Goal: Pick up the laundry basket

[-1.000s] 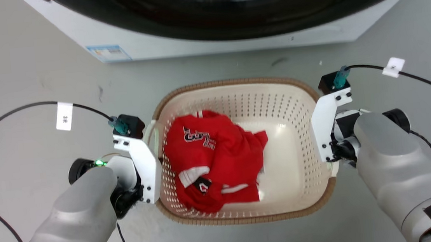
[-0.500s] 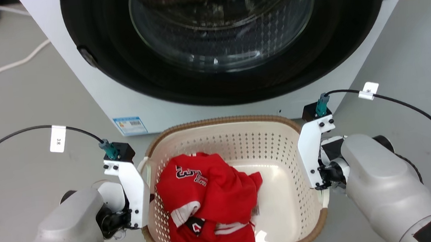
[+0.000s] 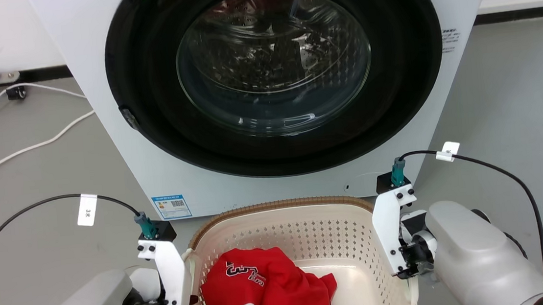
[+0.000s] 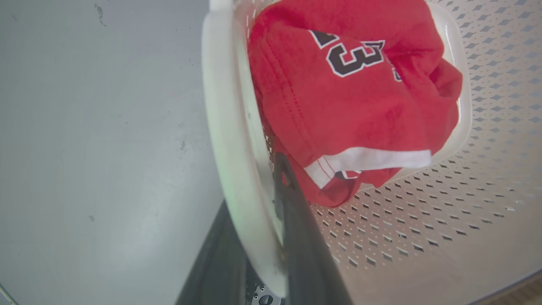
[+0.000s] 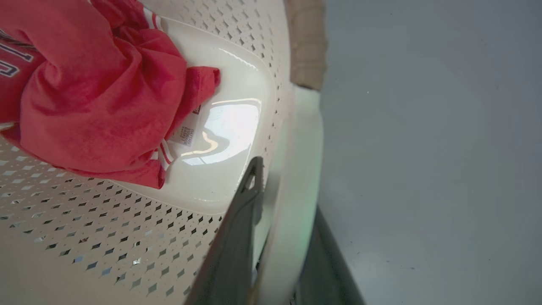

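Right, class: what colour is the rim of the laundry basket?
Brown, woven-look. The laundry basket rim shows best in the head view.

Item: the laundry basket [image 3: 308, 233]; one, rounded-rectangular, cream-white plastic; walls pierced with rows of small diamond holes, floor plain and glossy; rim banded in brown woven-look trim; a white handle on each side; stands upright at the bottom centre of my head view, just before the washing machine [image 3: 273, 64]; carries a crumpled red jersey [image 3: 269, 290] heaped towards its left side; left handle [image 4: 224, 127] pinched by my left gripper [image 4: 254, 190], one finger inside the wall, one outside; right handle [image 5: 298, 161] clamped likewise by my right gripper [image 5: 286, 190]; whether its base is off the floor I cannot tell.
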`<state>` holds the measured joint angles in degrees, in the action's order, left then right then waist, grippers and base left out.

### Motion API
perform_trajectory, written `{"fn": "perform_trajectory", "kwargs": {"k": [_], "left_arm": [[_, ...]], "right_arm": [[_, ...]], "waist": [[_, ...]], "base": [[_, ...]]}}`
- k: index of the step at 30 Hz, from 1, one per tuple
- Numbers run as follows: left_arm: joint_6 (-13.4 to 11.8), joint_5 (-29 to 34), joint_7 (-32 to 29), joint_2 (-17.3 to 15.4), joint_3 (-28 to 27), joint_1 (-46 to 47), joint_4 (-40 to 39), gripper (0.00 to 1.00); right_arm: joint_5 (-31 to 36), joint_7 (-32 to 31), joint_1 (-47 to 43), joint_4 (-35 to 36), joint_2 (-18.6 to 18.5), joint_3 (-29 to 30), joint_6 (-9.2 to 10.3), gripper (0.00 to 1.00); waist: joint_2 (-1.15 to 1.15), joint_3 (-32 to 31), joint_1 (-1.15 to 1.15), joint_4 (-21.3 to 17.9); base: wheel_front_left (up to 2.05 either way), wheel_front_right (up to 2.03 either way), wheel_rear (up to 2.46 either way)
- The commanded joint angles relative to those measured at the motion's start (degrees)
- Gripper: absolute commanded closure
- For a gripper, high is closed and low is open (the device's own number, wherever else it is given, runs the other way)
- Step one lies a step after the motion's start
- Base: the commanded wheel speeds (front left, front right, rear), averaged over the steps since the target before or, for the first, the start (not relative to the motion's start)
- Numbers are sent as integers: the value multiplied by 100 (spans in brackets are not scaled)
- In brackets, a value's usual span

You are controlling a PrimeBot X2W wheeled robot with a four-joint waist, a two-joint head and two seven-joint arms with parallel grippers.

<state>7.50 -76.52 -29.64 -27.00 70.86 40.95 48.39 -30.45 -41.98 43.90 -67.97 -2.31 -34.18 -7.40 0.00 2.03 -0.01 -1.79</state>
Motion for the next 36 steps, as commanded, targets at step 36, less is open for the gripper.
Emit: {"fn": "perform_trajectory", "kwargs": {"k": [36], "left_arm": [[-7, -242, -243, -85, 143, -52, 185, 100]], "right_arm": [[-671, 184, 100, -198, -102, -581, -16, 100]], "waist": [[0, -233, 1, 2]], "base": [[0, 0, 0]]}}
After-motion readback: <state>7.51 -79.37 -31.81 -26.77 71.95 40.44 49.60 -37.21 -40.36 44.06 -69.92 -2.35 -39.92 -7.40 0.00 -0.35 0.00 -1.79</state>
